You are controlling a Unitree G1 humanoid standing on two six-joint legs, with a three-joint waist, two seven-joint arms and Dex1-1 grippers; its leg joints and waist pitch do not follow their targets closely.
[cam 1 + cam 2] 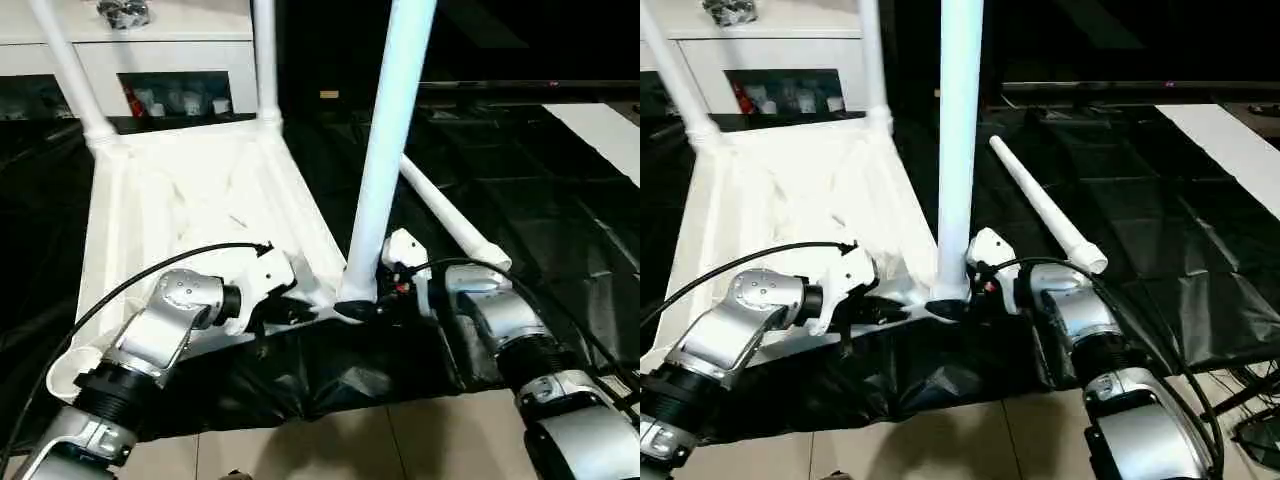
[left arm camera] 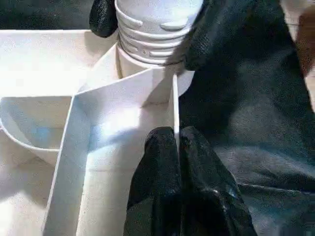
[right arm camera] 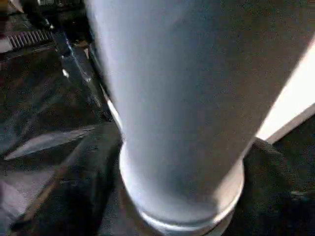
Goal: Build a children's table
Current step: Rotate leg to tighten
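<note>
The upright leg (image 1: 385,150) runs off the picture's top. Its base is between the right gripper's jaws, which are closing on it.

We see the upturned plastic children's table top (image 1: 190,200) all white, its three standing tubular legs (image 1: 385,160) white too, like the loose tapered leg (image 1: 1045,210). Beneath lies a glossy black sheet covering the surface (image 1: 520,170). Our forearms (image 1: 165,325) are silver, both claws black. The glass-door cabinet (image 1: 170,55) is white, the floor tiles (image 1: 350,440) pale beige.
</note>
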